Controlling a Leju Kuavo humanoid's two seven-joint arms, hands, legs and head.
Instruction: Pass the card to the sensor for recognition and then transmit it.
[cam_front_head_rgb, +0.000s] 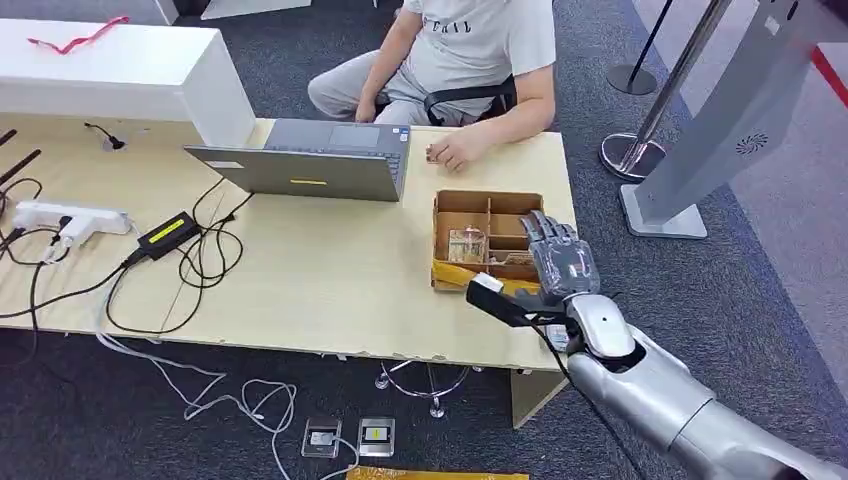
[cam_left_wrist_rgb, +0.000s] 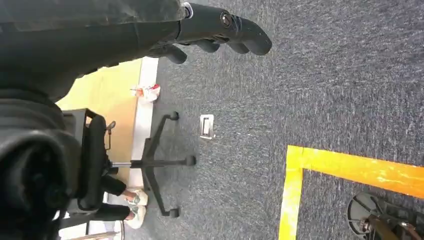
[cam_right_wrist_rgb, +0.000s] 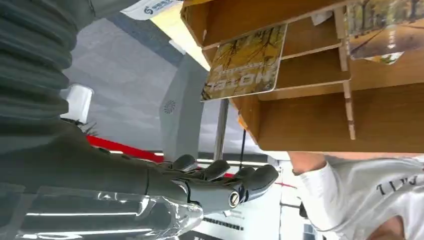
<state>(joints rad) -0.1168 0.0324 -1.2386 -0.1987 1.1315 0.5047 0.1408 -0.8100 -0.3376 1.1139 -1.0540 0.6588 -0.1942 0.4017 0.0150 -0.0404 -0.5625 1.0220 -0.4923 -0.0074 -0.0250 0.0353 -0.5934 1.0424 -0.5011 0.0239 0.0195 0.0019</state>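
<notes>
**Right hand up by the card box**

Right hand (cam_front_head_rgb: 558, 262) of mine is raised over the near right corner of the wooden table (cam_front_head_rgb: 330, 290). Its fingers (cam_front_head_rgb: 545, 232) are straight and spread, and it holds nothing. It sits just at the near right side of the cardboard box (cam_front_head_rgb: 488, 240), which has small compartments inside.

From my right wrist, I see a yellow card (cam_right_wrist_rgb: 246, 65) with a tree picture and big letters on it. It leans tilted in one compartment of the box. Another card (cam_right_wrist_rgb: 385, 31) with a tree picture is in a compartment next to it. My fingers do not touch either card.

My left hand (cam_left_wrist_rgb: 220, 32) hangs down over the grey carpet (cam_left_wrist_rgb: 325, 90). Its fingers are a little curled and it holds nothing. Under it I see a yellow line (cam_left_wrist_rgb: 345, 170) on the floor and an office chair (cam_left_wrist_rgb: 125, 162).

Farther along the table, a grey laptop (cam_front_head_rgb: 310, 160) stands open. A tangle of black cables (cam_front_head_rgb: 200, 260) and a white power strip (cam_front_head_rgb: 60, 217) lie to its left.

At the far side of the table, a person in a white shirt (cam_front_head_rgb: 480, 50) sits. One hand (cam_front_head_rgb: 455, 150) of theirs rests on the table just behind the box.
</notes>
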